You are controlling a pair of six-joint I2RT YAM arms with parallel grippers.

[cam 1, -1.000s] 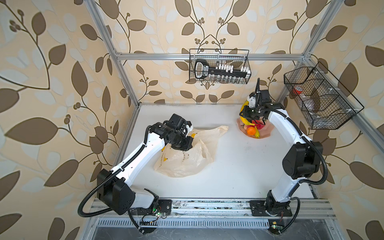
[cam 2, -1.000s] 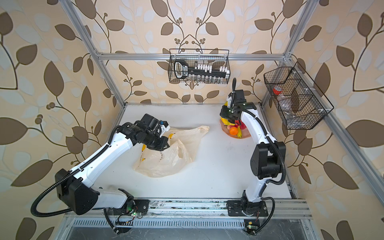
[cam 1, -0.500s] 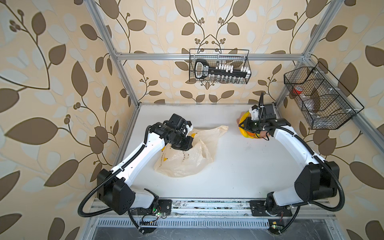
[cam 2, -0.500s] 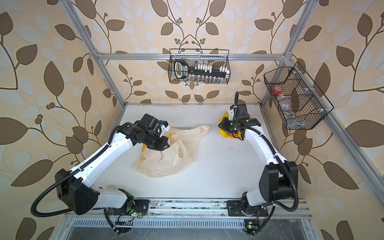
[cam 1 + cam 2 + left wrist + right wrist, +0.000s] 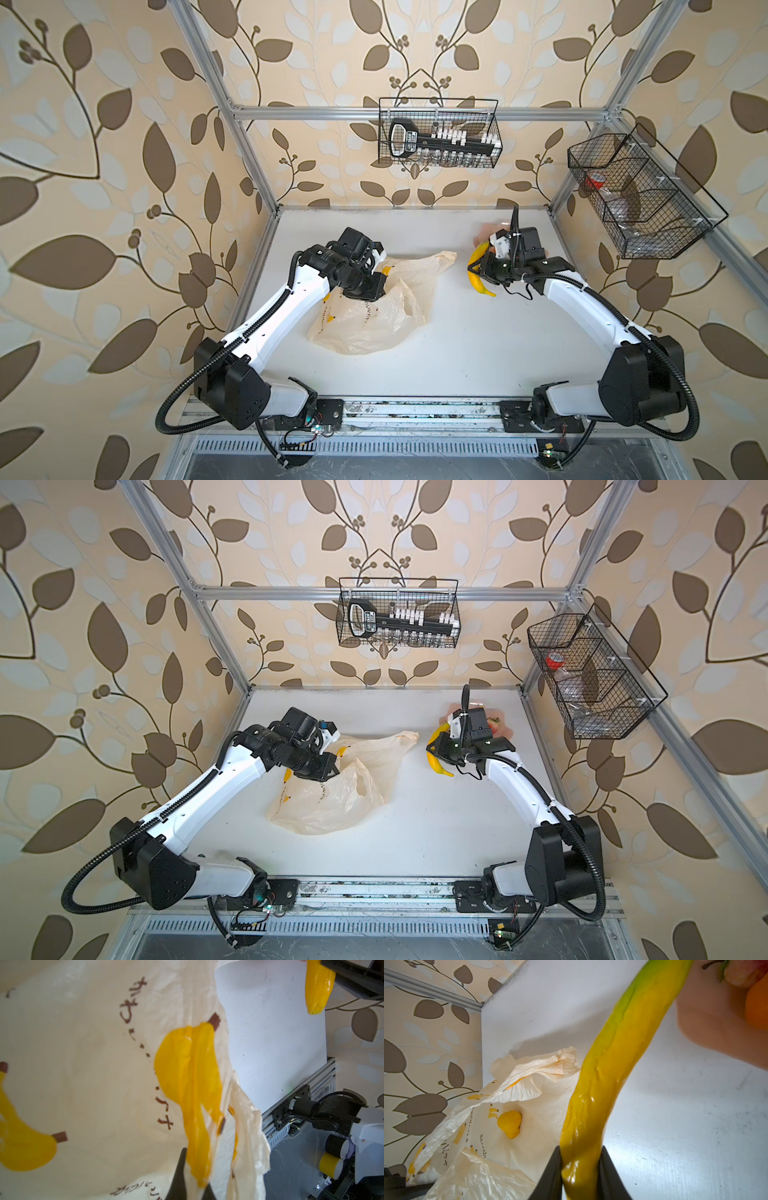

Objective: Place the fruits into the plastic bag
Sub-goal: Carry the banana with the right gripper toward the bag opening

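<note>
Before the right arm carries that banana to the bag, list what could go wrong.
1. The right gripper pinches the glossy banana across a narrow section, with much length sticking out; it could pivot or slip.
2. The left gripper holds only a thin edge of the plastic bag, and a crumpled handle droops over the mouth; the banana may snag or land outside.

Free lane over bare counter (image 5: 478, 345) between plastic bag (image 5: 365, 328) and right end effector (image 5: 478, 271) clamping banana (image 5: 482, 286). Left end effector (image 5: 380, 291) pinching bag rim, an obstacle there; plate (image 5: 503, 730) behind.
</note>
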